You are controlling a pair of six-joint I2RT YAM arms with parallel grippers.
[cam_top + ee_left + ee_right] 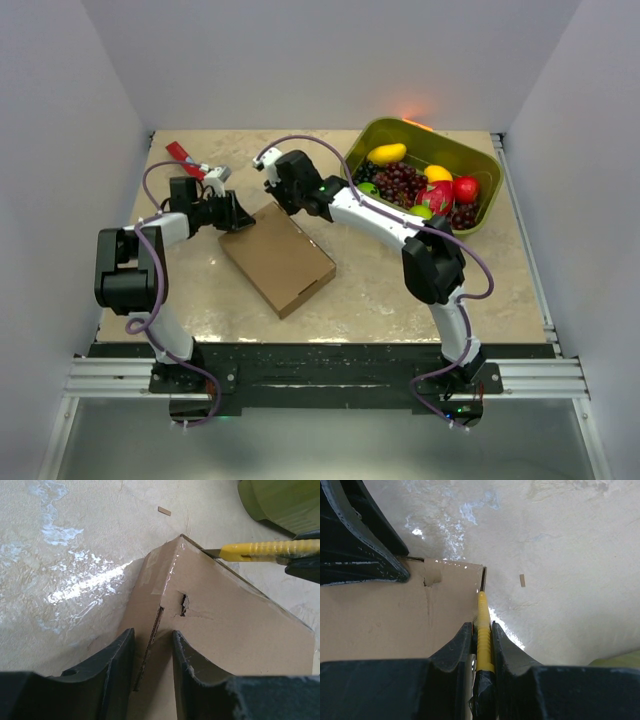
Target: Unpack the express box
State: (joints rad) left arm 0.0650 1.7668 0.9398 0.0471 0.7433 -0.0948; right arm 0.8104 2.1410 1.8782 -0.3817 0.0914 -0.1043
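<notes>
The express box (278, 257) lies flat and closed on the table, a plain brown cardboard mailer with a small tear near its far corner (184, 605). My left gripper (236, 214) sits at the box's far left corner. Its fingers (152, 632) are closed on the box's edge, holding it. My right gripper (481, 625) is shut on a yellow utility knife (482, 611). The knife (260, 550) points at the box's far corner, its blade tip at the taped edge. The box (385, 620) fills the lower left of the right wrist view.
An olive-green tub (470, 158) of fruit stands at the back right, its wall close behind the knife (285, 500). A red-handled item (183, 153) lies at the back left. A small cardboard scrap (522, 580) lies on the table beyond the box.
</notes>
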